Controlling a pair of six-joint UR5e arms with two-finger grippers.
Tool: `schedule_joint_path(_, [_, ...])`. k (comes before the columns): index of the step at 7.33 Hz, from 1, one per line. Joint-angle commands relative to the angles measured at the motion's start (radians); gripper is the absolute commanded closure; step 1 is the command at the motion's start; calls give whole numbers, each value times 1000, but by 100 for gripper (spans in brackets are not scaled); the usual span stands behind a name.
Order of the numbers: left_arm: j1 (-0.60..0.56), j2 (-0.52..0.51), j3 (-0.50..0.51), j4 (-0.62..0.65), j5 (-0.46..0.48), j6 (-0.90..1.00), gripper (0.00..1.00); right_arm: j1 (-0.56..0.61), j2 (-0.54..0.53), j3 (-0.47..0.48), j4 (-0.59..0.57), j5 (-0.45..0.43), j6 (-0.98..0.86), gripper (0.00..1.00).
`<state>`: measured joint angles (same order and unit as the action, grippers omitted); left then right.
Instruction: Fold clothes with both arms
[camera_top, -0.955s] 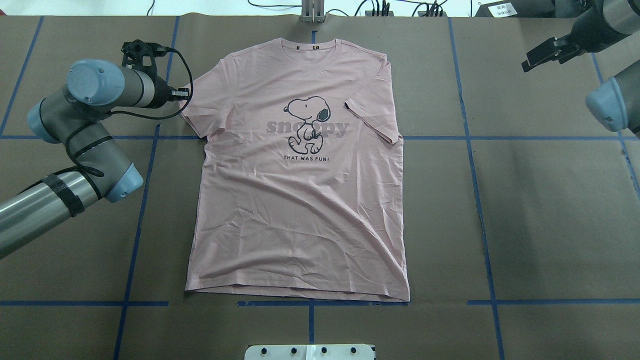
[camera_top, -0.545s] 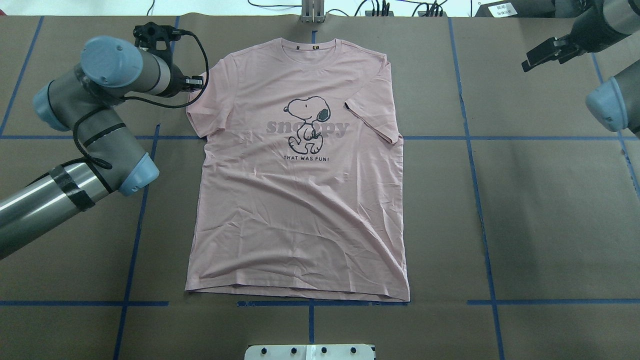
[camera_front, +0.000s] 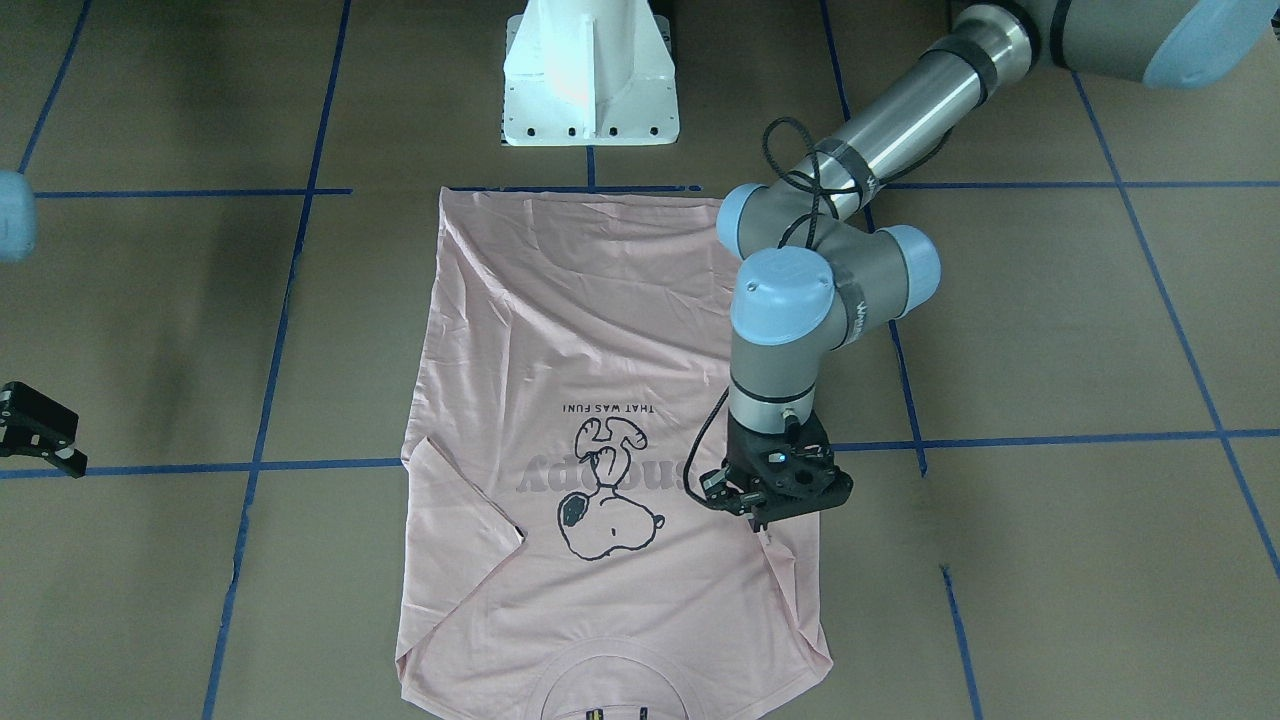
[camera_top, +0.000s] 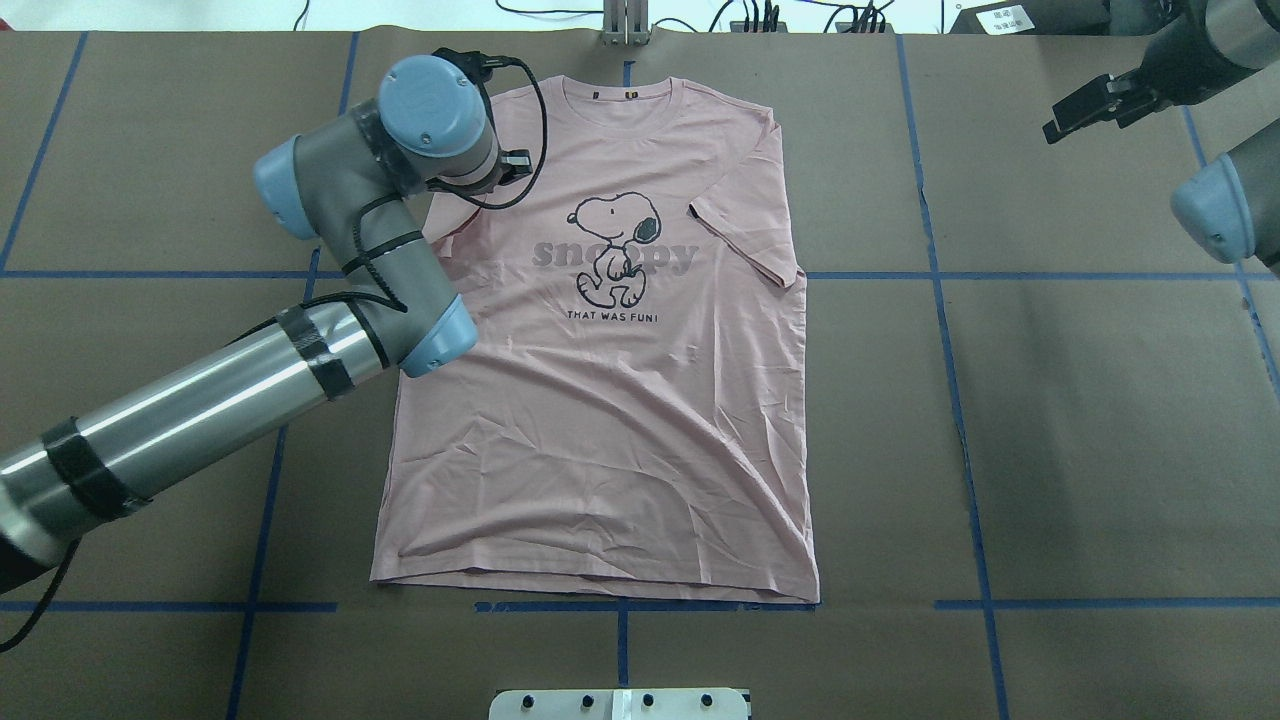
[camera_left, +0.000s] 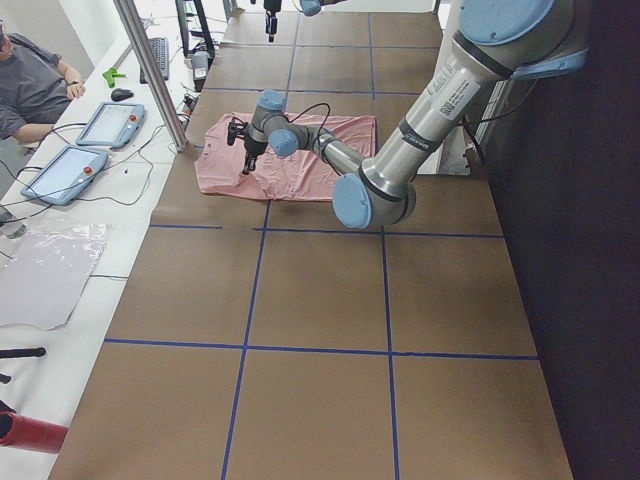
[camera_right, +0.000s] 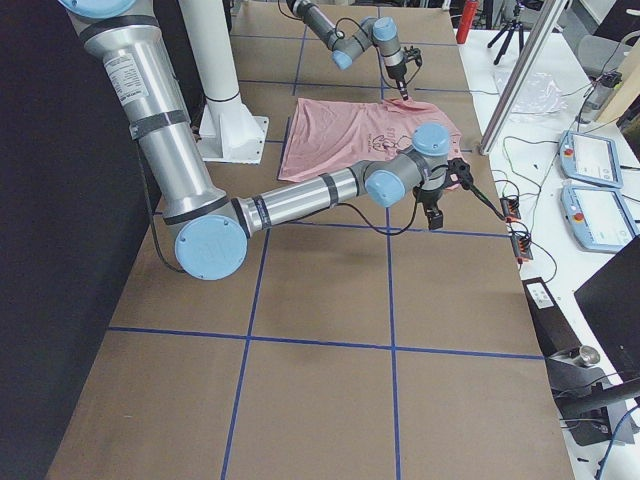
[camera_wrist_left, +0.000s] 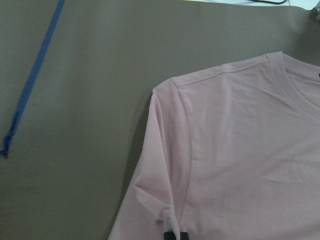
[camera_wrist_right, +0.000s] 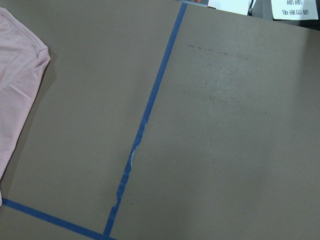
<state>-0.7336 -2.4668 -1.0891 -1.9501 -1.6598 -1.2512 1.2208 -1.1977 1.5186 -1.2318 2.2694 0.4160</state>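
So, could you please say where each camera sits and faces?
Front: across the table, facing the pedestal, down; left arm, right arm.
Overhead: above the pedestal, looking forward, down; both arms.
Left: table's left end; left arm nearest.
Right: table's right end; right arm nearest.
Left wrist: over T-shirt shoulder; left end effector tips.
Right wrist: bare table, sleeve; no body.
All share the T-shirt.
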Motion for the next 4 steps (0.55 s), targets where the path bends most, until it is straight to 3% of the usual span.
schedule_joint_path(1, [5,-49,69,10,31,43,46,-1,1,0,0,-1,1,0])
schedule_joint_path(2, [2,-37,55,8,26,134,0,-1,1,0,0,-1,1,0])
schedule_joint_path(3, [2,-12,-7,4,20,183,0,-1,3,5,0,1,3,0])
schedule_joint_path(4, [0,50,-131,10,-30,219,0,-1,1,29,-2,2,22,0])
